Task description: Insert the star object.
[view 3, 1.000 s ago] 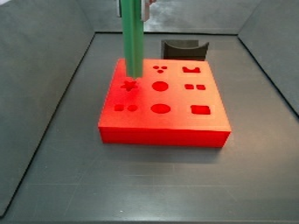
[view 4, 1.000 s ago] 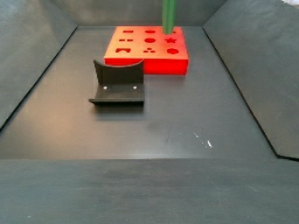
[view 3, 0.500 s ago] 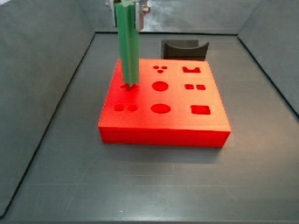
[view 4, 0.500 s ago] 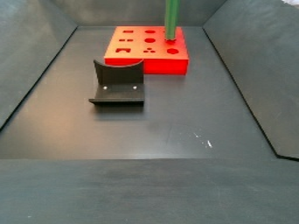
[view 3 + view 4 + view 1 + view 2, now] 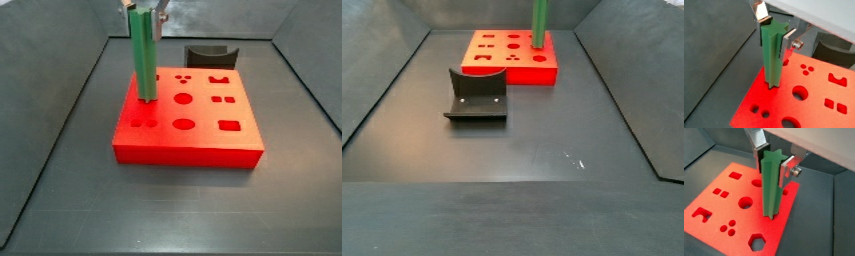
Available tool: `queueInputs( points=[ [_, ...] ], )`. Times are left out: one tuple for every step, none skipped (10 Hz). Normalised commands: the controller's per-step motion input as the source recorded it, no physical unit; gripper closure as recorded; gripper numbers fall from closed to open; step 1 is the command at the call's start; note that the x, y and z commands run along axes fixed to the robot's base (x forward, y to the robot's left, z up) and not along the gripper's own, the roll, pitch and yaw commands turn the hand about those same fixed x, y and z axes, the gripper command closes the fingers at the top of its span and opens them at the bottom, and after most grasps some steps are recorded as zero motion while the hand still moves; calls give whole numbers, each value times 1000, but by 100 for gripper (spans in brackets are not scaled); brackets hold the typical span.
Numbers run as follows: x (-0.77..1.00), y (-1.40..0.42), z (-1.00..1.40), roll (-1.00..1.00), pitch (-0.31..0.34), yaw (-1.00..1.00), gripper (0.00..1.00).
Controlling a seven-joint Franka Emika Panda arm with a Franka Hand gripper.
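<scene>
star object (image 5: pixel 143 60) lower than before, tip in red block (image 5: pixel 187 130); fingers (image 5: pixel 789 33) clamp it; dark floor (image 5: pixel 529 150).

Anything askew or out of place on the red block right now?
Nothing stands out. The gripper holds the green rod upright, its lower end at the red block. The dark curved piece sits apart on the floor.

The light is even and soft from above, so the red block (image 5: pixel 185 118) throws only a faint shadow on the dark floor (image 5: pixel 529 150), where a few small glints show. In both wrist views the gripper (image 5: pixel 775 29) is close to the lens and slightly blurred, with bright glare on one silver finger (image 5: pixel 760 9). The green star object (image 5: pixel 771 185) is sharp and strongly saturated, and both side views are small and a little grainy.
</scene>
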Motion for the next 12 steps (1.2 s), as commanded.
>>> queueInputs(
  points=[
    [0, -94, -51, 0, -64, 0, 100],
    [0, -29, -109, 0, -49, 0, 100],
    [0, 0, -197, -6, -43, 0, 100],
    [0, 0, -317, 0, -19, 0, 100],
    [-57, 0, -440, 0, -46, -111, 100],
    [-109, 9, -860, 0, -60, -289, 100],
    [-86, 77, -1000, 0, 0, -263, 100],
    [0, 34, -1000, 0, 0, -223, 100],
    [0, 37, -1000, 0, 0, -191, 100],
    [0, 34, -1000, 0, 0, -194, 100],
    [0, 23, -1000, 0, 0, -177, 100],
    [0, 0, -1000, 0, 0, -89, 100]
  ],
)
